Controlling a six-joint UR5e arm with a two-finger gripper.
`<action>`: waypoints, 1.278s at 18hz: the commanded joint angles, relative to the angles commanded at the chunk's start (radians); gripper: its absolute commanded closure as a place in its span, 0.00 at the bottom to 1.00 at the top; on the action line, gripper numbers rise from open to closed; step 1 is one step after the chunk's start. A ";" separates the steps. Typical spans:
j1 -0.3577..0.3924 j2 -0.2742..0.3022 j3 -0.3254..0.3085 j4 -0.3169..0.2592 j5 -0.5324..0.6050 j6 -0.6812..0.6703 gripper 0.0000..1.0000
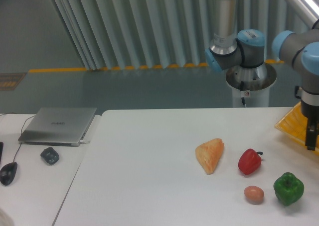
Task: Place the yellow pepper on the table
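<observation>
The gripper hung over the basket at the frame's edge; whether its fingers were apart could not be told. No yellow pepper showed, presumably in the basket beneath. Best to descend squarely, grip gently, then carry toward bare table, avoiding the red pepper.

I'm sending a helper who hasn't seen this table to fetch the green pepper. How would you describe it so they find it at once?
Start at the white table and look to its near right corner, in front of the yellow basket. The green pepper sits there, the item furthest right. It is lumpy and dark green, unlike the red pepper behind it and the small brownish egg-shaped item at its left.
</observation>
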 joint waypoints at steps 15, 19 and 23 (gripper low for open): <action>0.066 -0.055 -0.017 -0.003 0.061 0.186 0.00; 0.065 -0.057 -0.017 -0.006 0.061 0.184 0.00; 0.061 -0.060 -0.028 -0.005 0.061 0.180 0.00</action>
